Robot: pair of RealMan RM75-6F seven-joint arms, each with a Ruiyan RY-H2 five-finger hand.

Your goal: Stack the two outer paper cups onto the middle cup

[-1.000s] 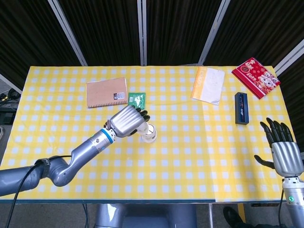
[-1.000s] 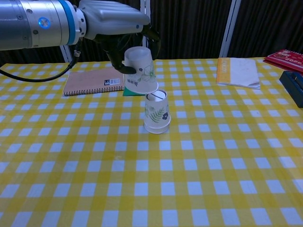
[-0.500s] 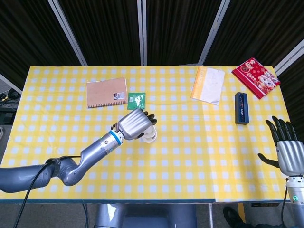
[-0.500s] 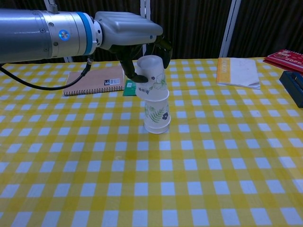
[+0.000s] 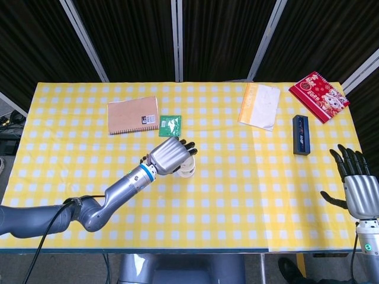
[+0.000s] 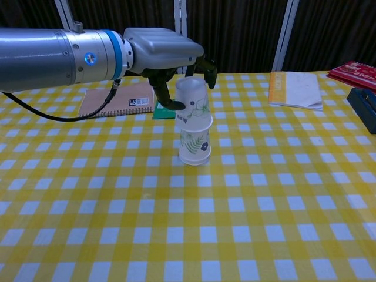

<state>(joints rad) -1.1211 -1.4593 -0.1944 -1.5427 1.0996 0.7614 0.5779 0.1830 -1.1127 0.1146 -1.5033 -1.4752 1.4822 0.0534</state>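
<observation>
Gripping the upper paper cup (image 6: pixel 192 101) between thumb and curled fingers, the left hand (image 6: pixel 167 59) is holding it upside down over the inverted cup (image 6: pixel 194 144) beneath it, near the middle of the table (image 6: pixel 282 205). In the chest view the upper cup is sitting part-way down over the lower 1, its rim resting around the lower cup's shoulder and not yet fully seated. Only 2 cups are showing clearly in the stack; whether a 3rd is nested inside I cannot tell.

What could be going wrong from here is easy to picture — if the fingers are opening unevenly, the thumb may be dragging the light cup sideways and tipping the whole stack. Pressing down too hard could be crushing the thin walls or jamming the cups askew.

Both cups are looking pale, translucent white, printed with green leaves and small dark blue flowers, tapering toward their upturned bases.

Further right, the right hand (image 5: pixel 357 186) is hanging at the table's edge with its fingers spread upward — holding nothing, well apart from the cups.
</observation>
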